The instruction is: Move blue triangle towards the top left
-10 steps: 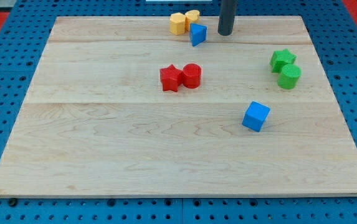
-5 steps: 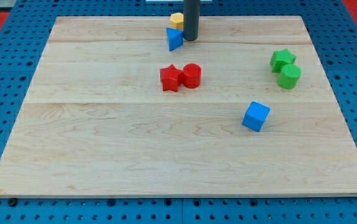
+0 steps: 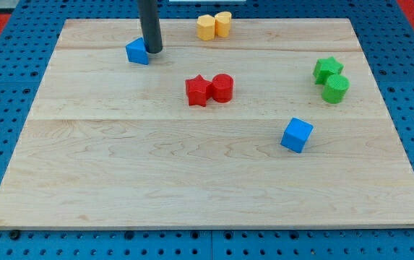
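Observation:
The blue triangle [image 3: 136, 51] lies on the wooden board [image 3: 120, 159] near the view's top, left of centre. My tip [image 3: 153, 51] stands right against the triangle's right side, touching it. The dark rod rises straight up from there out of the view's top.
Two yellow blocks [image 3: 214, 26] sit at the top centre. A red star [image 3: 198, 91] and a red cylinder [image 3: 222, 87] sit together mid-board. A green star [image 3: 328, 69] and green cylinder [image 3: 335, 89] are at the right. A blue cube [image 3: 296, 135] lies lower right.
My tip has swept left along the top of the board, pushing the blue triangle from beside the yellow blocks to the left. The yellow blocks show whole again.

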